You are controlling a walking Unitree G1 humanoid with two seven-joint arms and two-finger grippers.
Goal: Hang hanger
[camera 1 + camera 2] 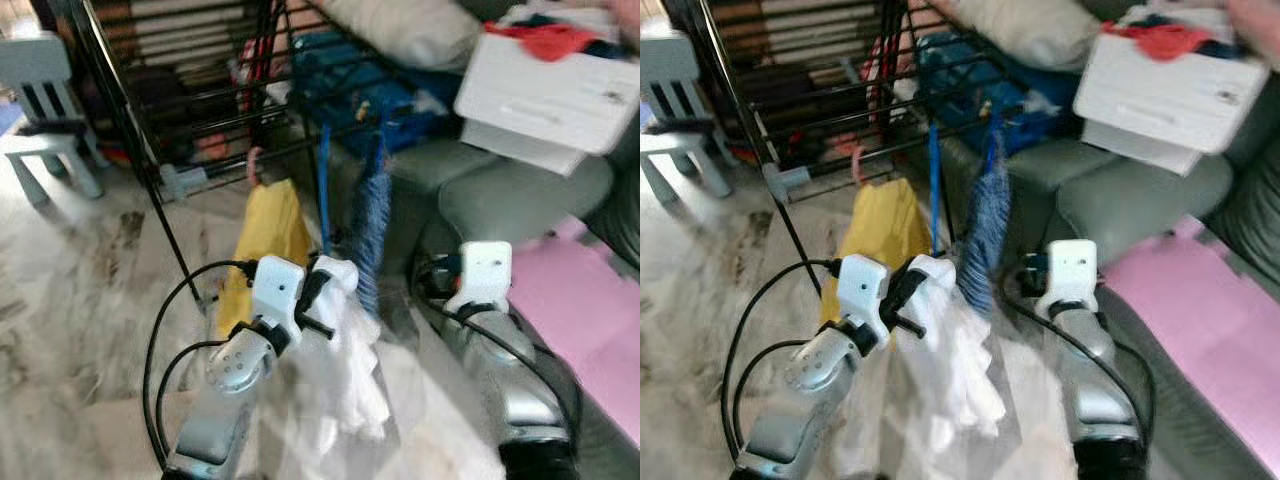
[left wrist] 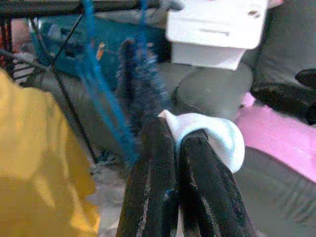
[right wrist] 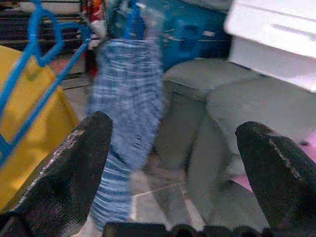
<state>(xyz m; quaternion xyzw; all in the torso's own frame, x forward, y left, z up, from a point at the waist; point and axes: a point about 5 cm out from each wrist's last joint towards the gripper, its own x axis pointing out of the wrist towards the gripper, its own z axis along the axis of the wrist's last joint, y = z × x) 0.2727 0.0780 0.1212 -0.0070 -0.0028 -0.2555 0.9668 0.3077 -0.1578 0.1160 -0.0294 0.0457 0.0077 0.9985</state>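
The left hand is clamped tight on a white garment, its two black fingers pressed together with a fold of white cloth bulging out just past their tips. The garment hangs limp below the grip, in front of the robot and short of the black drying rack. Whether a hanger sits inside the cloth cannot be told (none is distinctly visible at the grip).

The right hand is spread wide with nothing between its fingers, pointing toward the grey sofa.

On the rack's lower rail a yellow garment and a blue striped cloth already hang, on or beside blue hangers. A white box of clothes sits up on the sofa.

The white piece looks light, soft and floppy; it will likely swing and drape, and may slip if held by cloth alone. A firmer hold would be at its top, near any stiff hook or neck.
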